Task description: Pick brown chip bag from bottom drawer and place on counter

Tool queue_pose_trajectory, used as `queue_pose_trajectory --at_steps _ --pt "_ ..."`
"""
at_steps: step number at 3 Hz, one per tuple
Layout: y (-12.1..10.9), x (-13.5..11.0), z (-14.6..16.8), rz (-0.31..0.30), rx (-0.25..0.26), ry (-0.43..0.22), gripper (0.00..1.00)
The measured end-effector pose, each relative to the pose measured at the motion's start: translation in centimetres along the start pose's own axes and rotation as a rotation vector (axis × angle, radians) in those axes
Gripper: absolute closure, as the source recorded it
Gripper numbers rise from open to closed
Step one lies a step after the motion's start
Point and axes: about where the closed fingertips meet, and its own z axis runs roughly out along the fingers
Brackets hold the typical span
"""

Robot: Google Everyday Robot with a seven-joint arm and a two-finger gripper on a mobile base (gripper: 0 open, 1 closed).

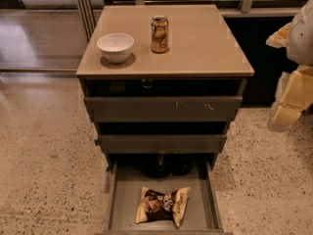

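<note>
The brown chip bag (162,205) lies flat in the open bottom drawer (126,199), near its front and a little right of the middle. The drawer is pulled out toward me. The tan counter (200,45) tops the cabinet above it. My gripper (289,104), white and yellow, hangs at the right edge of the camera view, beside the cabinet above the height of the counter top. It is well above and to the right of the bag and holds nothing that I can see.
A white bowl (115,46) stands on the front left part of the counter and a gold-brown drink can (160,34) near the middle. The two upper drawers (162,109) are closed or nearly so. Speckled floor surrounds the cabinet, with dark items at the back of the bottom drawer.
</note>
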Motion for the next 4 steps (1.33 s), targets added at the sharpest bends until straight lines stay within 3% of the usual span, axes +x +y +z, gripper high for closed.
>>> queue_pose_trajectory --at_steps 1,2,3,4 --pt "0.0 0.0 0.0 0.0 0.0 0.0 0.0" --pt "-0.3 -1.6 -1.5 -0.043 0.033 -0.01 0.0" --pt "0.0 -2.2 -1.3 -0.082 0.053 -0.034 0.0" --pt "0.7 -2.0 0.9 -0.116 0.054 -0.058 0.0"
